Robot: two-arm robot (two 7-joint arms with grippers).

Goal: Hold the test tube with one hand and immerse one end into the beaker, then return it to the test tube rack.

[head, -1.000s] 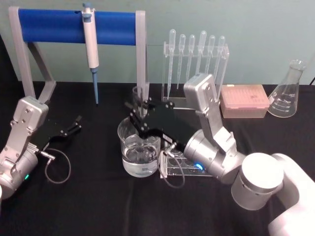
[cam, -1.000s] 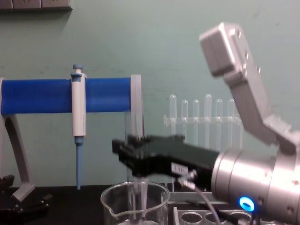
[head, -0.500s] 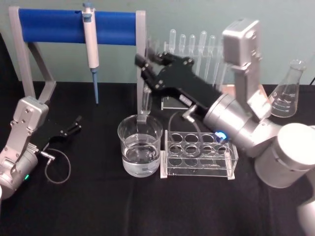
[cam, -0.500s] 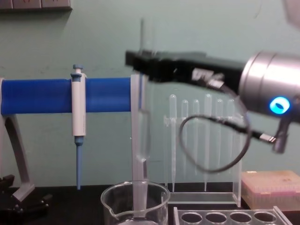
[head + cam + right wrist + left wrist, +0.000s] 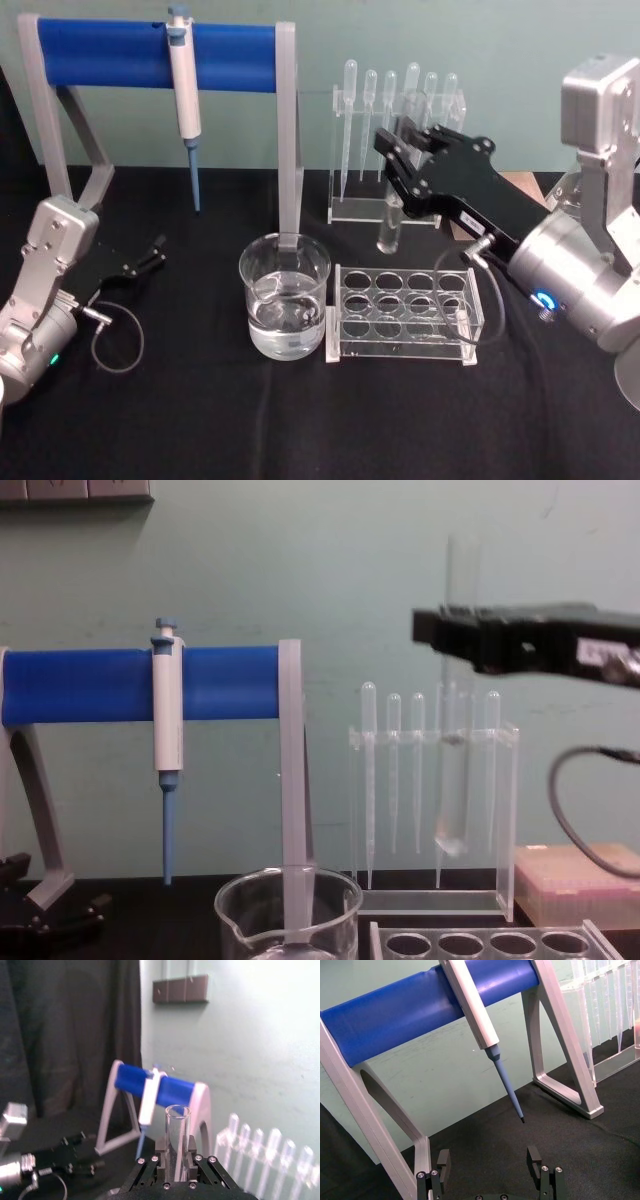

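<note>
The test tube point(image 5: 390, 225) hangs upright in the air above the back of the clear rack point(image 5: 405, 318), to the right of the beaker point(image 5: 285, 298). My right gripper point(image 5: 398, 162) is shut on the test tube's upper part. In the chest view the test tube point(image 5: 455, 790) drops below the right gripper point(image 5: 452, 640), its rounded bottom well above the rack point(image 5: 480, 944) and the beaker point(image 5: 290, 918). The right wrist view shows the tube's open rim point(image 5: 177, 1110) above the jaws. The beaker holds clear liquid. My left gripper point(image 5: 489, 1160) rests open on the table at the left point(image 5: 148, 257).
A blue-barred stand point(image 5: 160, 52) carrying a white-and-blue pipette point(image 5: 184, 95) stands at the back left. Behind the rack is a holder of plastic pipettes point(image 5: 395, 130). A pink tip box point(image 5: 580, 875) and a conical flask point(image 5: 560, 195) sit at the back right.
The right gripper has lifted the test tube out of the beaker and carried it to the right, over the rack. The left arm has stayed still.
</note>
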